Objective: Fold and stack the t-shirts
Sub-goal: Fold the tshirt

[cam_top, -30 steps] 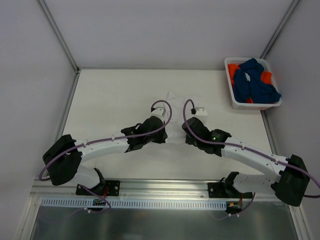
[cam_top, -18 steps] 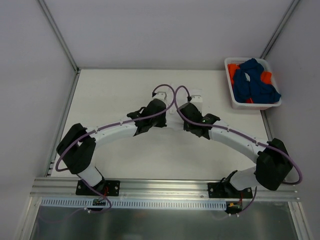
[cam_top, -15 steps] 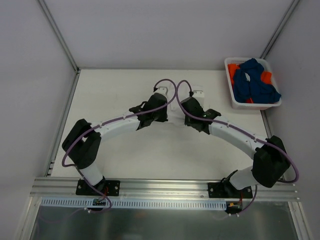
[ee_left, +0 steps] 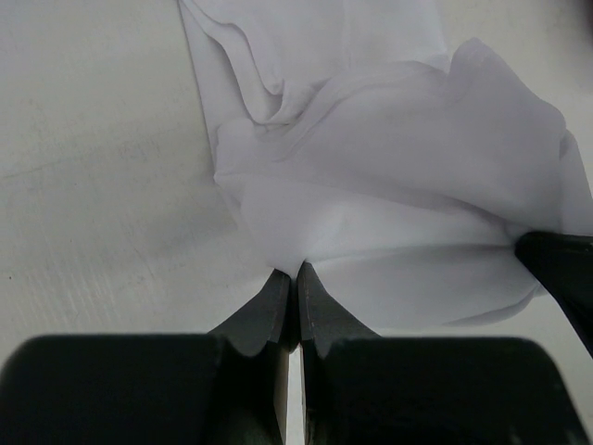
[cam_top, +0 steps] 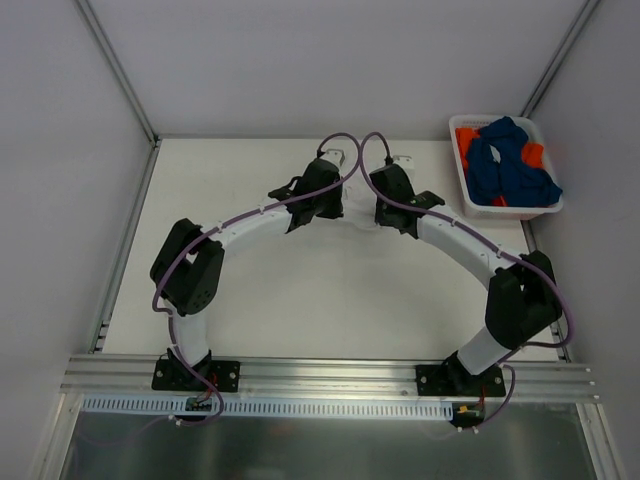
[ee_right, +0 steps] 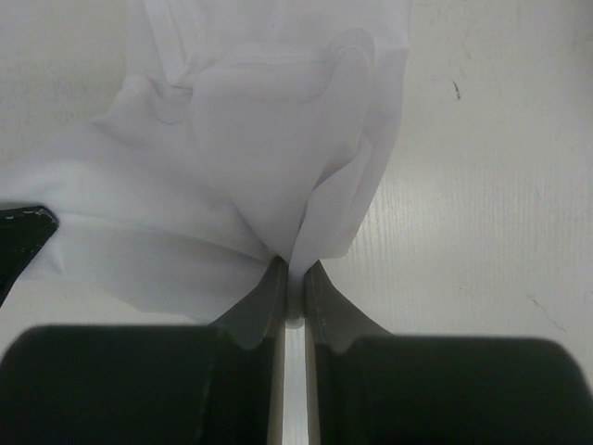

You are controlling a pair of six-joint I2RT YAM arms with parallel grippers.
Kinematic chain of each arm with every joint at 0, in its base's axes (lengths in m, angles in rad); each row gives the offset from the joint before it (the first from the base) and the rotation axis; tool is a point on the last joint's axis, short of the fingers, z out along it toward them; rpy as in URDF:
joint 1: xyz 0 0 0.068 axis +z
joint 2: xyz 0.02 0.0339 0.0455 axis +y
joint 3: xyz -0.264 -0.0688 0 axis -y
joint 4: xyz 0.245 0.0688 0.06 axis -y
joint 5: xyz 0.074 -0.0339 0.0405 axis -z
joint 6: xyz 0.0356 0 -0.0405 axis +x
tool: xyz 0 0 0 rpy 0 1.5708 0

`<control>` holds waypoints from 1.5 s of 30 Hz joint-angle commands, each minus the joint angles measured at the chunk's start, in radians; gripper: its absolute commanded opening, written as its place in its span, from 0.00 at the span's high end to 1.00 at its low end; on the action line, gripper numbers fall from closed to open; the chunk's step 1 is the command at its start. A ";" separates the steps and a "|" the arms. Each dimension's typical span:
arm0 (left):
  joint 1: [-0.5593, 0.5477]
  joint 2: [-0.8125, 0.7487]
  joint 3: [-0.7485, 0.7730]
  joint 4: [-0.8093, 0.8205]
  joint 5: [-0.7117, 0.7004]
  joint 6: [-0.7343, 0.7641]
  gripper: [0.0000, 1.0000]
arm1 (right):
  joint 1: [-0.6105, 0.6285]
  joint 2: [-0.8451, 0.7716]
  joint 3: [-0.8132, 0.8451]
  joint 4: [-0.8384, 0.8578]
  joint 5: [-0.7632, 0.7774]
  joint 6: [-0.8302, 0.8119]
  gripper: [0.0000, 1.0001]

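The white t-shirt (ee_left: 389,139) lies bunched on the table, and both grippers pinch its near edge. My left gripper (ee_left: 295,273) is shut on a fold of the cloth. My right gripper (ee_right: 292,269) is shut on another fold of the same shirt (ee_right: 232,139). In the top view the left gripper (cam_top: 333,165) and the right gripper (cam_top: 396,170) stand side by side at the far middle of the table, hiding most of the shirt. Dark blue t-shirts (cam_top: 512,165) and an orange one (cam_top: 465,140) lie heaped in the basket.
The white plastic basket (cam_top: 508,211) sits at the table's far right corner. Grey walls close the table's far side and both flanks. Each wrist view catches the other gripper's dark finger at its edge.
Both arms have stretched from the table's middle toward its far side, carrying the pinched edge of the white t-shirt with them. Both grippers have stayed shut.
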 commanded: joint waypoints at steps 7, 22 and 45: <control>0.024 0.004 0.015 -0.026 -0.002 0.034 1.00 | -0.013 0.058 0.041 0.021 -0.020 -0.024 0.94; 0.087 0.115 0.168 -0.045 0.089 0.030 1.00 | -0.105 0.154 0.173 0.021 -0.038 -0.061 0.94; 0.268 0.829 1.081 0.214 0.336 0.007 0.70 | -0.312 0.803 1.045 -0.018 -0.111 -0.147 0.61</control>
